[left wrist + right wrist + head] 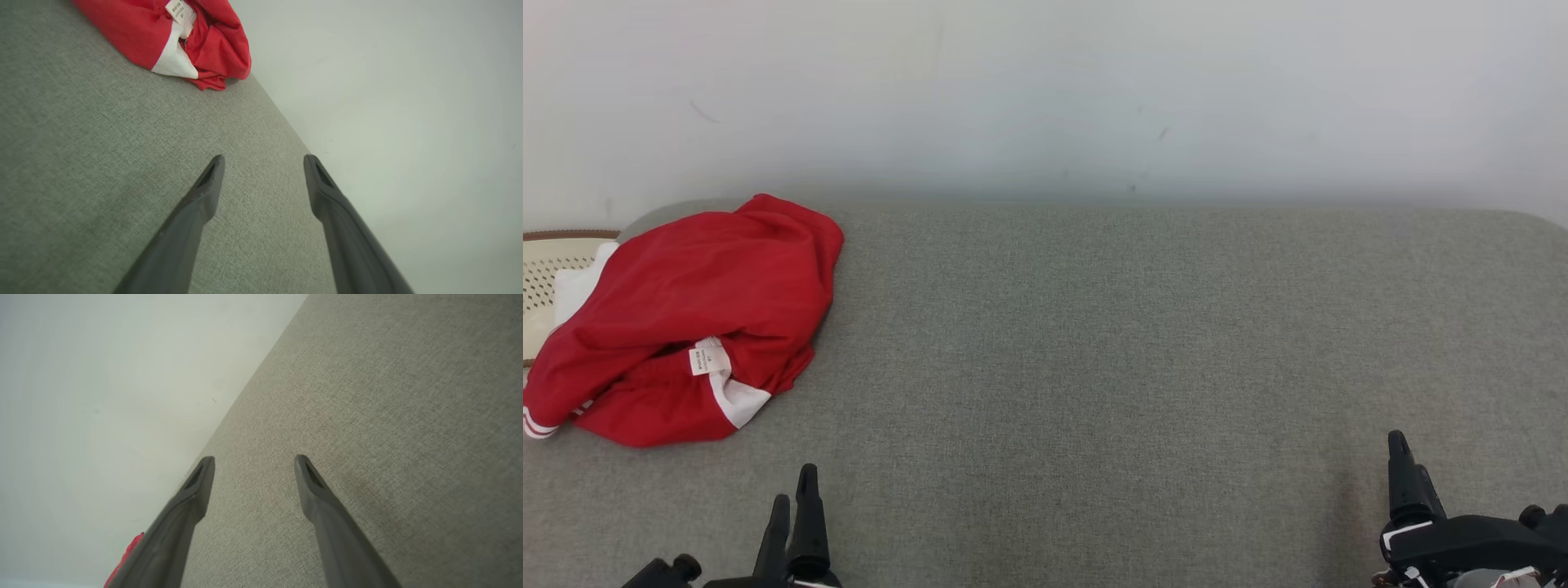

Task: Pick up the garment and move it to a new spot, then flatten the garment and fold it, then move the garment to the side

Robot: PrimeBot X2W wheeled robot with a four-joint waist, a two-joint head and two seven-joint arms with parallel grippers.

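It may be a home: a grey cloth surface stands against a bare white wall, with a woven basket and a crumpled garment at its left.

The garment lies at the far left of the padded surface, overlapping a basket at the left edge. The wall stands behind the surface. Of the 2 grippers at the near edge, the left gripper is near the garment and the right gripper is well apart at the right.

Red garment, crumpled (white trim), far left
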